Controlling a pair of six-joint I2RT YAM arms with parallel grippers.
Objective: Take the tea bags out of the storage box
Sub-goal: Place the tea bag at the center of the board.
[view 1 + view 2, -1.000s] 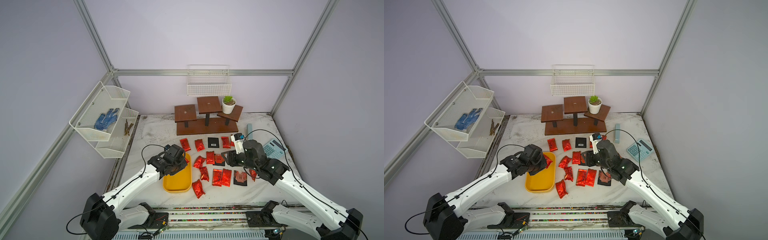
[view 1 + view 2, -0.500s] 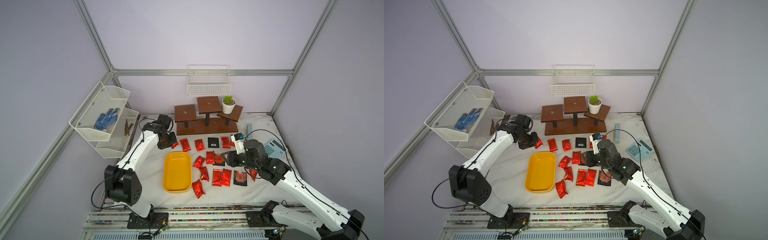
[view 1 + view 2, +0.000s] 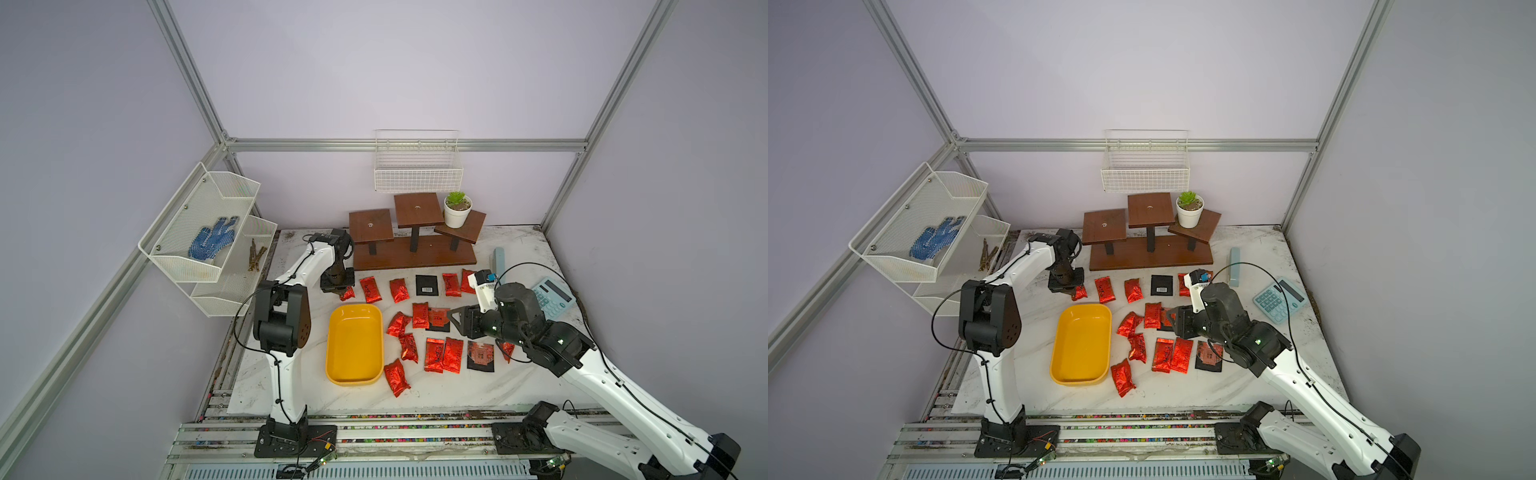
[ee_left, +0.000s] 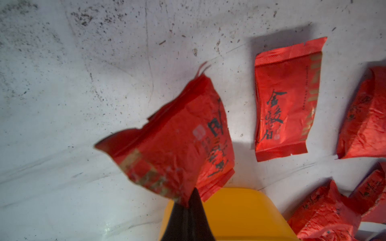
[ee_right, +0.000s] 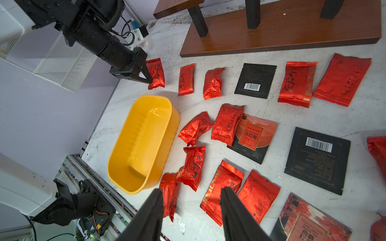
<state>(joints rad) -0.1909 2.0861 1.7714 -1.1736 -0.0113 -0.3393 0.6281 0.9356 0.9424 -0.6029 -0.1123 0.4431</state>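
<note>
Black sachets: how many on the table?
4 black sachets: one in the back row, two in the middle row, one in front. The right arm may hide more.

**Lighting and image quality: bright, diffuse, from above.**

Both top views are sharp, and shadows on the white marbled tabletop (image 3: pixel 457 390) are short and soft. In the right wrist view the glossy yellow plastic tray (image 5: pixel 144 141) shows small white glare spots on its floor. In the left wrist view the near crinkled red foil sachet (image 4: pixel 177 146) is smeared and soft. The flat red foil sachet (image 4: pixel 286 100) beside it is crisp, with a dark shadow along one edge.
</note>
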